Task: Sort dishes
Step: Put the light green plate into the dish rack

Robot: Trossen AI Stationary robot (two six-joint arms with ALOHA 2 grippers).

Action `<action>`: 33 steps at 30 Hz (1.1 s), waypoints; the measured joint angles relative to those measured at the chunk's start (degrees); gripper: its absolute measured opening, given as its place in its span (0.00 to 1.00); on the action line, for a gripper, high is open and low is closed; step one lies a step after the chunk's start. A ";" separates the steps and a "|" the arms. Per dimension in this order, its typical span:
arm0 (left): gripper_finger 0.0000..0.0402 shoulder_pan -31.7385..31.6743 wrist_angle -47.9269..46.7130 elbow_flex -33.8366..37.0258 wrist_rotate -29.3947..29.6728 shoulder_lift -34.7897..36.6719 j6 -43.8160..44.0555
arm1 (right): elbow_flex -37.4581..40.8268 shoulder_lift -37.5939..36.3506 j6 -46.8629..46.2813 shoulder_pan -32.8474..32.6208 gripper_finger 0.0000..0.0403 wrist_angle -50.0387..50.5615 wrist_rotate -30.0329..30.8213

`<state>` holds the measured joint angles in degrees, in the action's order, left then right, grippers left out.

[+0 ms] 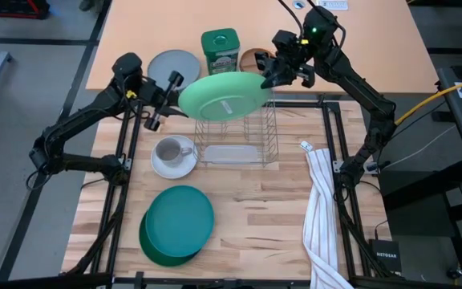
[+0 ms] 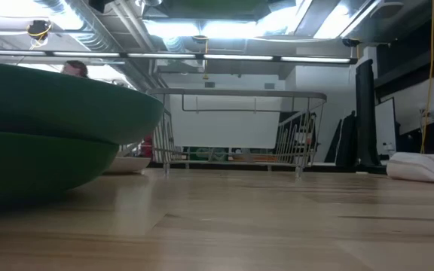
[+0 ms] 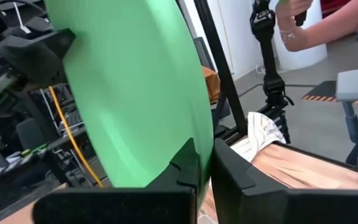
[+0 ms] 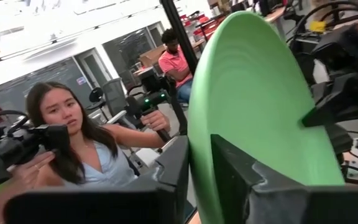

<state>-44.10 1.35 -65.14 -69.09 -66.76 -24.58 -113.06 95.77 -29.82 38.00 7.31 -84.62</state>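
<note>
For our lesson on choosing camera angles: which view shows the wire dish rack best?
The high view: the dish rack shows from above, partly under the light green plate. The low view shows its side beyond the stacked plates. Neither wrist view shows it; the plate takes up much of both.

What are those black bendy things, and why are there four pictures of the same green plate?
The black bendy things are two robot arms with pinching fingers. One picture looks down from above, one peeks across the table, and two come from little cameras on the arms' wrists. Together the arms hold a light green plate above a wire dish rack. The left gripper has pinched shut on one edge; the right gripper is at the other edge. On the table sit a small mug on a white saucer, a teal plate stacked on a darker one, and a striped towel. A woman behind is working hand controls.
</note>
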 joint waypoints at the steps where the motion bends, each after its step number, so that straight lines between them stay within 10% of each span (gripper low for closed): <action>1: 0.02 0.02 -0.44 0.00 0.12 0.00 -0.15 | 0.00 0.00 0.02 0.00 0.19 0.01 0.06; 33: 0.00 -1.06 -9.92 0.02 5.35 -0.63 -4.30 | -0.62 -0.09 3.85 12.61 0.29 4.86 7.21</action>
<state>-45.16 -8.56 -65.12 -63.73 -67.39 -28.87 -113.67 95.68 -25.98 50.61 12.17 -77.41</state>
